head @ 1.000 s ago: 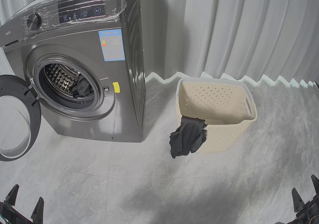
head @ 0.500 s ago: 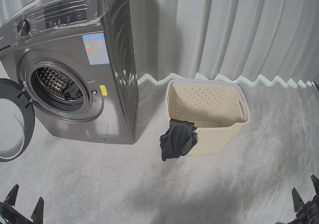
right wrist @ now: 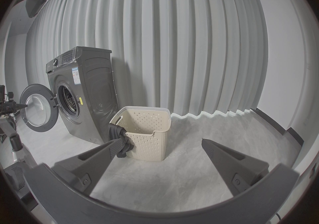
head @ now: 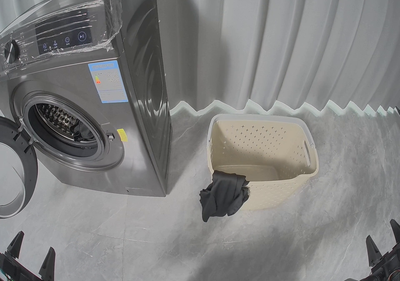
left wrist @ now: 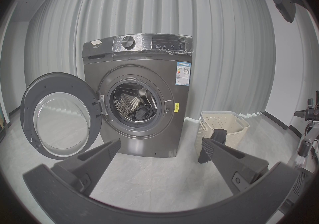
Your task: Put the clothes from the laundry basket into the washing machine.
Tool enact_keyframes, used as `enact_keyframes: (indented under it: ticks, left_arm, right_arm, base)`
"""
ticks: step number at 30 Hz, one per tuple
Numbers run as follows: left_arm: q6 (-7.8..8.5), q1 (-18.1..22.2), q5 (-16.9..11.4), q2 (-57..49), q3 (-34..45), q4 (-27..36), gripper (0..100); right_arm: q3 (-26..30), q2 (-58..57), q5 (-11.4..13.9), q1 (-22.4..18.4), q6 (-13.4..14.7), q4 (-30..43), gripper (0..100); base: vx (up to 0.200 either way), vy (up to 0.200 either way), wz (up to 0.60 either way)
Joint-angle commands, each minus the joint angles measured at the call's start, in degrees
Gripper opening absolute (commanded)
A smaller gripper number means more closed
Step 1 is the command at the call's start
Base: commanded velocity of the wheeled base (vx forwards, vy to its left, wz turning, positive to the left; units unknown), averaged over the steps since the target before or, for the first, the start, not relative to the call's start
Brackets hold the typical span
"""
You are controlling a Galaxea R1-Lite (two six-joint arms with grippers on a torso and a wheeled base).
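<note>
A: Dark garment [head: 223, 194] hangs lengthwise down the laundry basket's [head: 258, 116] front rim, lower centre of frame.
B: Both jaws spread, empty, at the bottom corners; right arm [head: 385, 259] looks marginally nearer.

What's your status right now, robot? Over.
Left gripper and right gripper open, empty, low. Dark garment hangs over laundry basket rim; another dark piece in washing machine drum, door open. Only floor between grippers and basket.
</note>
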Motion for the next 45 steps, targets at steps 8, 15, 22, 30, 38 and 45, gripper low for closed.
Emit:
enact_keyframes:
  ticks: [8, 15, 22, 30, 38, 45]
  left_arm:
    - [-0.06, 0.0, 0.0, -0.8, 0.6, 0.0, 100]
    - [0.12, 0.0, 0.0, -0.9, 0.6, 0.0, 100]
    - [0.20, 0.0, 0.0, -0.8, 0.6, -0.1, 100]
    - [0.03, 0.0, 0.0, -0.8, 0.6, 0.0, 100]
    - [0.03, 0.0, 0.0, -0.8, 0.6, -0.1, 100]
    - [0.03, 0.0, 0.0, -0.8, 0.6, 0.0, 100]
  right_arm:
    - [1.0, -0.7, -0.3, 0.1, 0.9, -3.5, 100]
    - [-21.6, 12.3, 4.2, 2.8, 2.3, -0.9, 100]
    - [-22.1, 30.8, 13.6, 7.2, 1.7, -1.6, 100]
    - [-22.5, 57.7, 15.4, 13.6, 3.3, -8.8, 100]
    - [-21.0, 74.1, 13.6, 27.2, 18.5, -27.2, 100]
    - [-21.0, 85.8, 5.0, 31.3, 20.1, -35.0, 100]
  base:
    - [0.000, 0.000, 0.00]
    - [0.000, 0.000, 0.00]
    - [0.000, 0.000, 0.00]
    - [0.000, 0.000, 0.00]
    - [0.000, 0.000, 0.00]
    - [0.000, 0.000, 0.00]
